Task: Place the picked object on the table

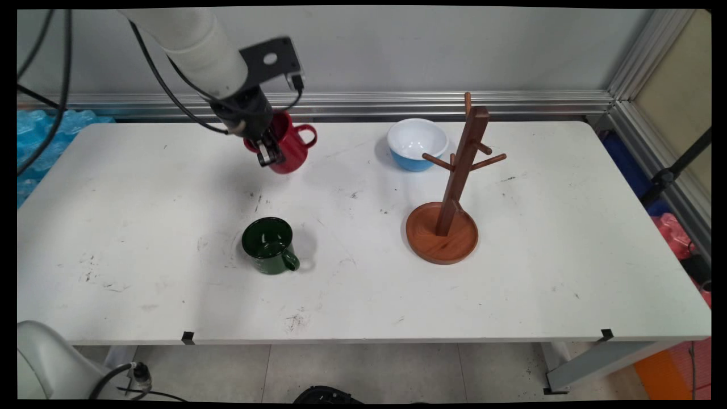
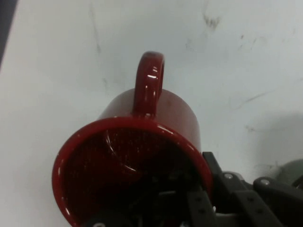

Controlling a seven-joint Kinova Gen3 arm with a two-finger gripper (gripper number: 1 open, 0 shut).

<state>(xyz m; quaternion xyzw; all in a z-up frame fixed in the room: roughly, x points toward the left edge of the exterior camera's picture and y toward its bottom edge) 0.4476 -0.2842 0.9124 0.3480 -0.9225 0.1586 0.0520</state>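
Gripper point(image 1: 267, 152): closed on the red mug's point(image 1: 288, 149) rim, one finger inside, one outside.
Nearby: green mug point(image 1: 268, 245), bowl point(image 1: 417, 144).

I see a white table point(image 1: 511, 284), its top scuffed with dark marks; a green mug point(image 1: 268, 245) stands near the middle-left, handle toward the near edge; a wooden mug tree point(image 1: 446, 224) stands right of it on a round base; a blue bowl point(image 1: 417, 144), white inside, sits behind the tree toward the wall.
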